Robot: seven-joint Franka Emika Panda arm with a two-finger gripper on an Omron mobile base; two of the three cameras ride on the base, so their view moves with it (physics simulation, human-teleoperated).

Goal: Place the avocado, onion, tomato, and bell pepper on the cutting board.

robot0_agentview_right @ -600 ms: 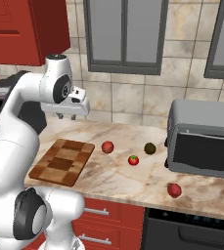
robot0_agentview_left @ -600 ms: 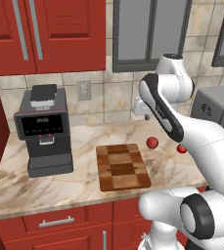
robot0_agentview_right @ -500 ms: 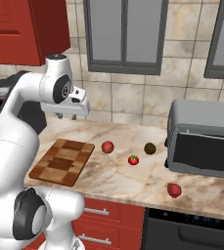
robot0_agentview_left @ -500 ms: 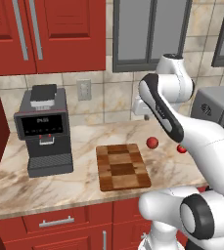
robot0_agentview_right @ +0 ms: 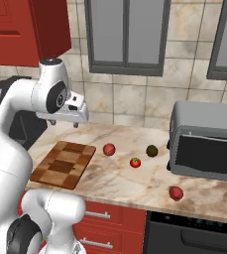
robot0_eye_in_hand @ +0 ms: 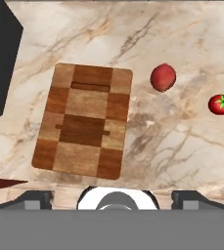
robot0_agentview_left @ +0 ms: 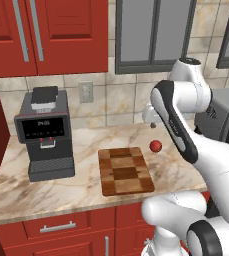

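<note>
The cutting board [robot0_agentview_right: 63,164] lies flat on the marble worktop [robot0_agentview_right: 130,183] with nothing on it, so by my reading none of the four placements is done yet. Its long axis runs from the worktop's front edge toward the tiled wall. Just beside its right edge sits a plain reddish round vegetable [robot0_agentview_right: 109,149], likely the onion or the pepper; I cannot tell which. Further right are the tomato [robot0_agentview_right: 135,162], its green stem up, and the dark avocado [robot0_agentview_right: 152,151] near the toaster oven [robot0_agentview_right: 206,141]. Another reddish round vegetable [robot0_agentview_right: 175,193] rests in front of that oven. The gripper [robot0_agentview_right: 75,115] hangs high above the board, carrying nothing; whether its fingers are spread or closed I cannot tell. A coffee machine [robot0_agentview_left: 44,132] stands left of the board.
</note>
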